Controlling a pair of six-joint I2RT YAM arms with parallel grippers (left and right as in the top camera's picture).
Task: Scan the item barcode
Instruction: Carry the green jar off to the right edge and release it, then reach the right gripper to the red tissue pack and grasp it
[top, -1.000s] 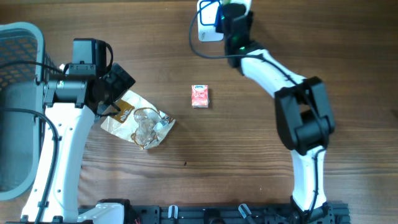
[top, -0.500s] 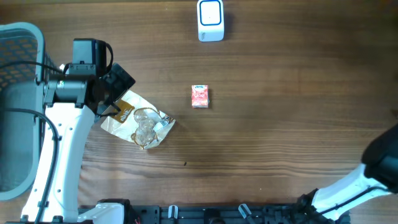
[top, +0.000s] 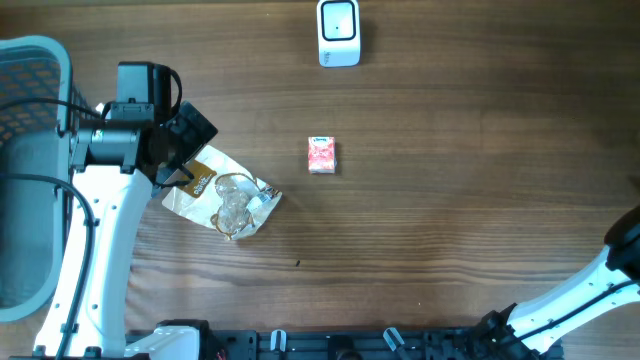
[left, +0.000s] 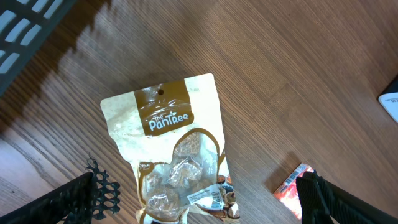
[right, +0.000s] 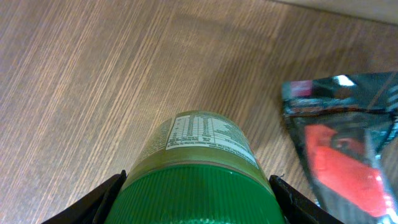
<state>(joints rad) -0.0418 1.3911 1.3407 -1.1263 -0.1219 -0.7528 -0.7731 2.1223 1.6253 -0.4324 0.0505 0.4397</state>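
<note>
Right hand (right: 196, 200) seemingly grips green jar (right: 202, 134), unseen overhead.

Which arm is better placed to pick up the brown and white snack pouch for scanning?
Left. The left gripper hangs open over the snack pouch; the right gripper is far away, closed around a green-lidded jar.

The table (top: 450, 200) is matt, fine-grained wood, the snack pouch (left: 171, 149) glossy plastic film with a clear window, the green bottle (right: 199, 180) smooth plastic with a paper label, the foil packet (right: 342, 143) at right shiny and crinkled.
</note>
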